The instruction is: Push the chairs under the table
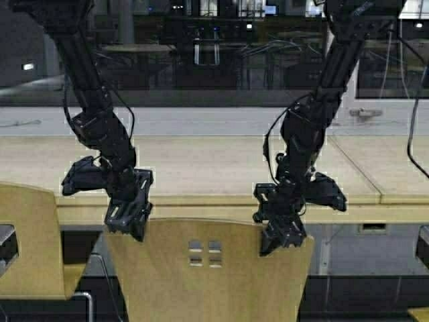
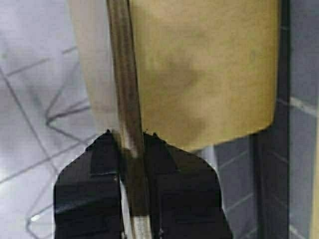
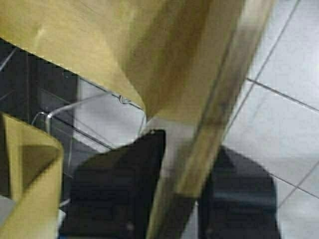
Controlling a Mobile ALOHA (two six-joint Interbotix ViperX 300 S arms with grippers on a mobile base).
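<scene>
Chair (image 1: 208,275) back's top edge is clamped by both tools — left tool (image 1: 127,220) & right tool (image 1: 278,235) pinch it; counter (image 1: 201,168) just beyond them.

Both arms reach forward and down, wrists bent downward. Left gripper (image 1: 127,225) — fingers (image 2: 104,154) closed, a thin edge pinched between the jaws. Right gripper (image 1: 278,238) — fingers (image 3: 124,174) likewise clamped, an edge between the jaws.

Both black grippers on the yellow-tan plywood chair back (image 1: 208,268)

Left gripper (image 1: 127,221) and right gripper (image 1: 281,235) straddle its top edge, just before the long pale wood table (image 1: 201,168).
</scene>
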